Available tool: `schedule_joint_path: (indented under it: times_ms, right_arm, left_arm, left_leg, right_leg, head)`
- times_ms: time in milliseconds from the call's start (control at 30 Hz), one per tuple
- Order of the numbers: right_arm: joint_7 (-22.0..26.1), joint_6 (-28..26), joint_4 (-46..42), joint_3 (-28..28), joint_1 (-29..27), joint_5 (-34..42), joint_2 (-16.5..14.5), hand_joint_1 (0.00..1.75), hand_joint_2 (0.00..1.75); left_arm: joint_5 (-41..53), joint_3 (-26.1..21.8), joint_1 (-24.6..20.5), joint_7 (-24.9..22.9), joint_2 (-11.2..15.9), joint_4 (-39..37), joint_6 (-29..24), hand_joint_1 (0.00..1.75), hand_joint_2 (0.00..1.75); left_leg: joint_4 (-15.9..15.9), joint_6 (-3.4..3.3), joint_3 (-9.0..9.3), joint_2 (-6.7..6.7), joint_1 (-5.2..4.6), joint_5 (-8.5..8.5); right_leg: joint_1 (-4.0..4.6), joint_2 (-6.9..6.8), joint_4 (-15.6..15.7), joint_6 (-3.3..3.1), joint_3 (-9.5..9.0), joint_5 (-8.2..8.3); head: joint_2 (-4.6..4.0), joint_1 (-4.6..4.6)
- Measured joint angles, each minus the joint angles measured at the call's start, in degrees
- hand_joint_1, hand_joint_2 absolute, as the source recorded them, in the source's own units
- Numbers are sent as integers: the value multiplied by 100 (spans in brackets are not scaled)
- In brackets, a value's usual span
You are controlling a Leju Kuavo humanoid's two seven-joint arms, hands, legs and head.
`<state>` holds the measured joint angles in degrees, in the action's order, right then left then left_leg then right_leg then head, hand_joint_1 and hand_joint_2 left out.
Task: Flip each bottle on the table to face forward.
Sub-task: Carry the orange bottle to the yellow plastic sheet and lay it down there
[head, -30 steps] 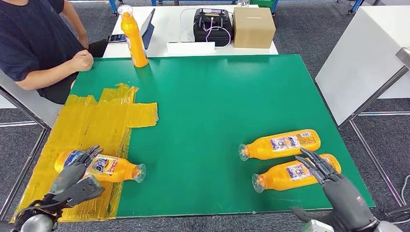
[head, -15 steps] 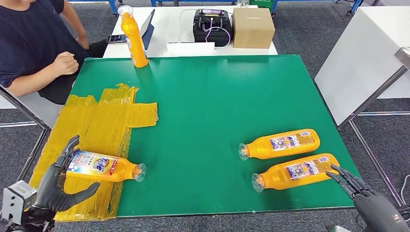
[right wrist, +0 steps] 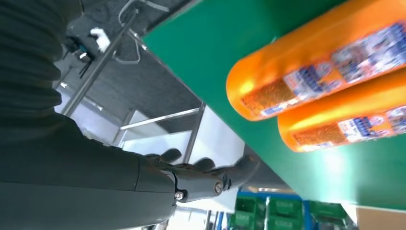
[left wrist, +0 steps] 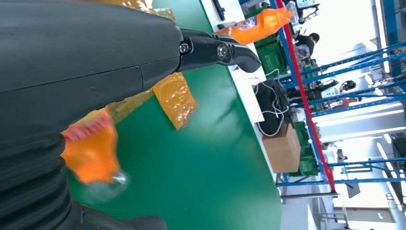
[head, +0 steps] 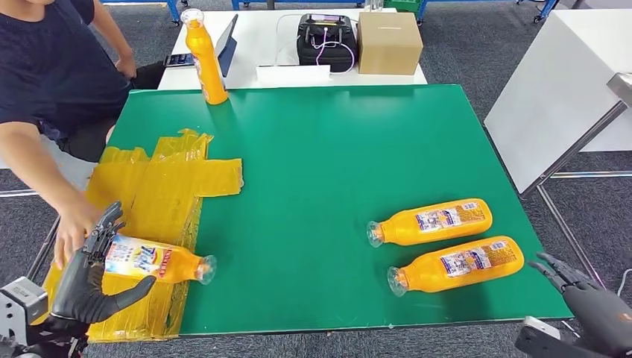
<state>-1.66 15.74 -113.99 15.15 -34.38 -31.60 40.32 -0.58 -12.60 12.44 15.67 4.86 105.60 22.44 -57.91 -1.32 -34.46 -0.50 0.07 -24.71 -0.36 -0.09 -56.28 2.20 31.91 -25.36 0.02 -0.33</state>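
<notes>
Your left hand (head: 89,280) sits at the near left corner of the green tabletop (head: 313,149), its fingers (head: 104,227) spread apart and released, cupped around the base end of the orange plastic bottle with the blue and red label (head: 153,261) without closing on it; whether they touch the bottle you cannot tell. That bottle lies on its side on the patch of crinkled yellow film (head: 160,183) taped to the tabletop, with its clear cap pointing toward the middle of the table. A person's bare hand (head: 71,227) reaches down just beside your left hand, at the bottle's base end, and the person's dark sleeve (head: 45,67) fills the far left corner. Your right hand (head: 589,298) hangs off the near right corner of the tabletop, its fingers (head: 555,267) extended and apart, holding nothing and clear of the bottles. Near that corner, two more orange plastic bottles lie on their sides almost parallel, caps pointing left: the farther lying bottle (head: 432,221) and the nearer lying bottle (head: 456,265), close together. A fourth orange bottle (head: 205,56) stands upright at the far left edge. Behind it, on a white table (head: 257,45), are a black case (head: 326,41) and a brown cardboard box (head: 389,41).
</notes>
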Motion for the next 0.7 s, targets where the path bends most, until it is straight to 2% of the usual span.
schedule_joint_path:
  times_ms: [200,700]
  right_arm:
    - [-62,-77,642,-564,633,-362,-75,0,175]
    - [-122,-93,1183,-1052,1362,-638,-78,0,175]
  left_arm:
    - [-69,146,-127,-34,16,-16,-115,0,175]
    - [-170,255,-173,-52,70,-20,-146,0,175]
  left_leg:
    - [0,1,4,1,0,1]
    - [0,-2,0,1,-1,4]
  right_leg:
    - [0,4,-1,2,-3,1]
    - [-1,4,-1,3,-2,2]
  head:
    - [0,-1]
    - [0,-1]
